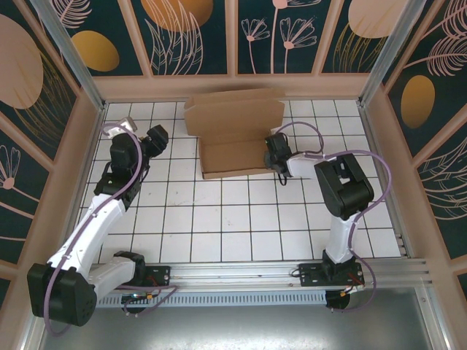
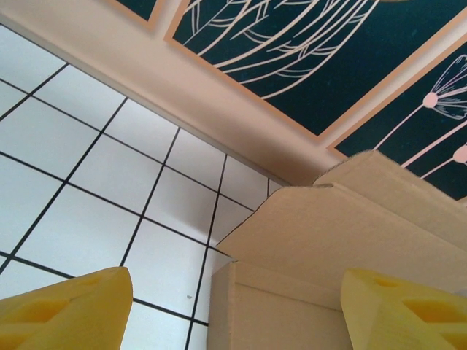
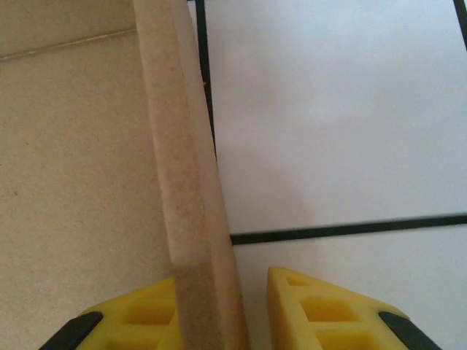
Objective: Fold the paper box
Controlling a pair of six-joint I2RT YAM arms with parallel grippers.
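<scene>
Slippage risk: right claw [image 3: 219, 315] sits narrow astride the side wall [image 3: 191, 182] of the plain brown cardboard paper box [image 1: 232, 156] — clamping cannot be told — while left claw [image 2: 233, 306], wide and empty, braces nothing.

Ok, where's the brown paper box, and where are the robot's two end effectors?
paper box [image 1: 235, 154]: top external view, on its bare inside floor.
left end effector [image 2: 235, 312]: left wrist view, midway between its yellow fingertips.
right end effector [image 3: 230, 313]: right wrist view, midway between its yellow fingertips, astride the box wall.
</scene>
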